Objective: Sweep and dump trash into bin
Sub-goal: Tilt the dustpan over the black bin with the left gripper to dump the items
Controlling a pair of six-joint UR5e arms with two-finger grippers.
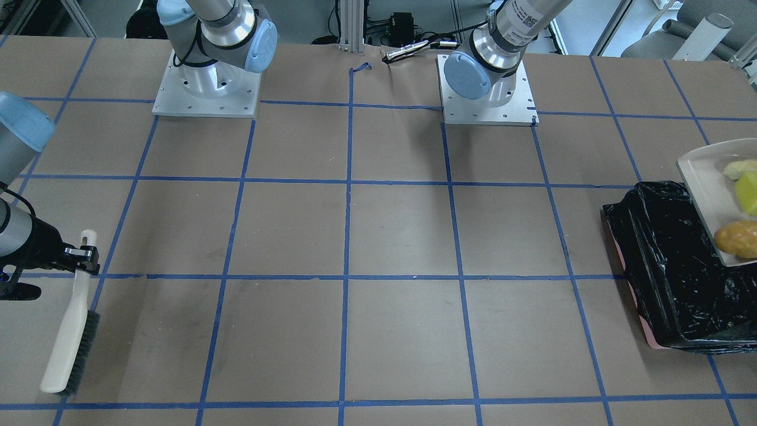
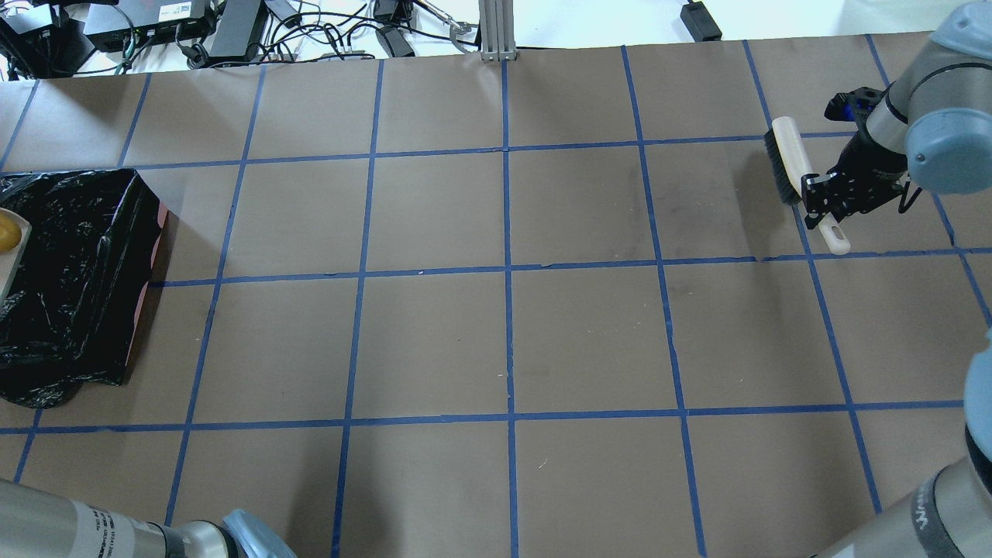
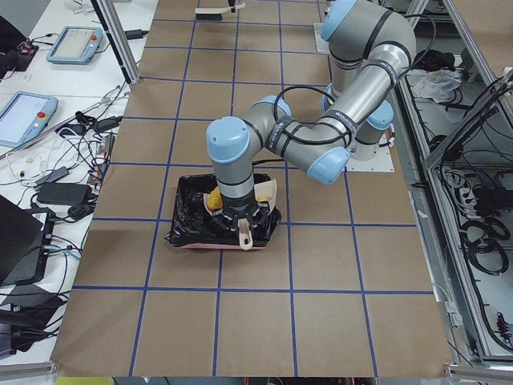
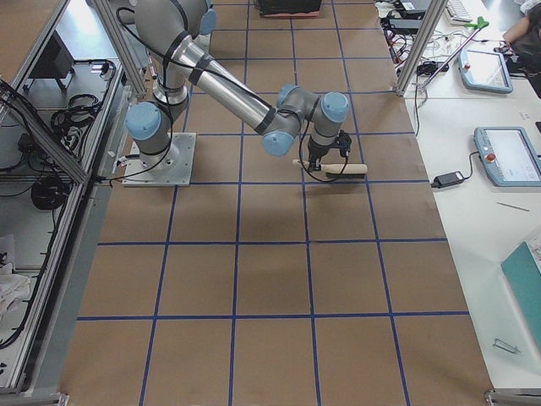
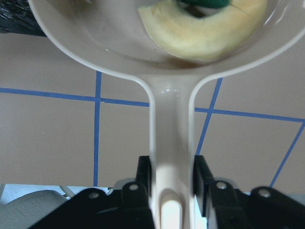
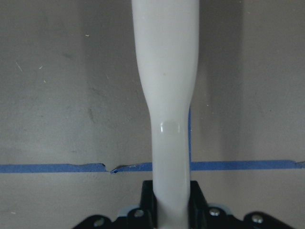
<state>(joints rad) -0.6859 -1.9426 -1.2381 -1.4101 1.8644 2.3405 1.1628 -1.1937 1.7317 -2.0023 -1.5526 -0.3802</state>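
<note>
My left gripper (image 5: 171, 177) is shut on the handle of the beige dustpan (image 5: 95, 43) and holds it over the bin (image 1: 674, 266), a container lined with a black bag. The trash lies in the pan: a pale yellow ring slice (image 1: 735, 169), a yellow-green sponge block (image 1: 747, 194) and a golden-brown potato lump (image 1: 736, 236). The slice also shows in the left wrist view (image 5: 205, 36). My right gripper (image 2: 825, 203) is shut on the white handle of a hand brush (image 2: 797, 174), which lies far from the bin at the table's other end.
The brown paper table (image 2: 504, 333) is marked with a grid of blue tape. The two arm bases (image 1: 207, 89) stand at the robot's side. The bin shows a pink edge (image 2: 159, 232) at its base. Cables and boxes lie beyond the far edge.
</note>
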